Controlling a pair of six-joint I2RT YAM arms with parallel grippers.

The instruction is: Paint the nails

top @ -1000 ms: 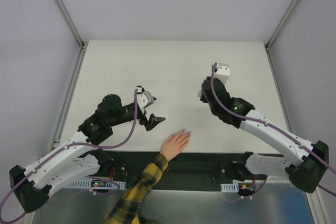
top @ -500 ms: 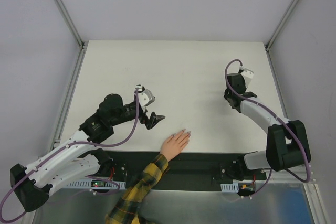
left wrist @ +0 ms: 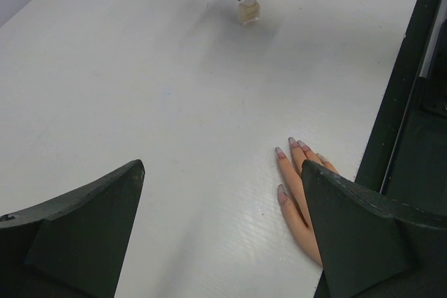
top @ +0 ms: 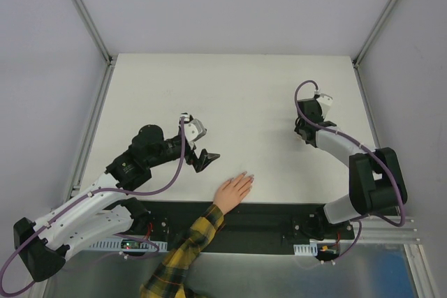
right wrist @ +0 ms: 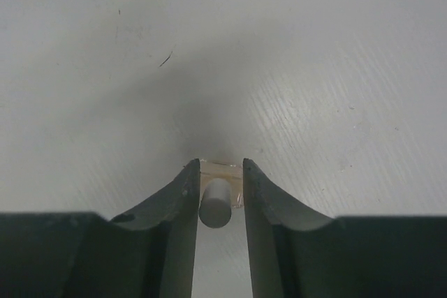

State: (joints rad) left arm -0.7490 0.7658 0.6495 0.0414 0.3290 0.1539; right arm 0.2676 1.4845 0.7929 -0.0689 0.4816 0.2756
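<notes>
At the near edge of the bench [top: 230, 95] a person's arm in a yellow and black sleeve [top: 185, 249] reaches in. The hand [top: 234, 190] lies flat, palm down, with the fingers close together. The nails [left wrist: 292, 142] are at the fingertips, pointing away from the robot. They are long and pale pink.

I think the nails are hard and smooth, but the hand under them is soft and alive. So nothing should grab them. Only a brush should touch them, very gently.

Just beside the hand, on its left, is the left gripper [top: 204, 159]. Its fingers are spread wide and it is holding nothing.

Well apart, farther out on the right, is the right gripper [right wrist: 219, 167]. It points down and is opening around a small bottle [left wrist: 248, 12] that stands upright on the bench. A finger sits on each side of the grey cap [right wrist: 215, 202]. The bottle is likely light, slippery glass and could tip. The cap looks like the best spot to hold.

I can read no words or labels anywhere.
</notes>
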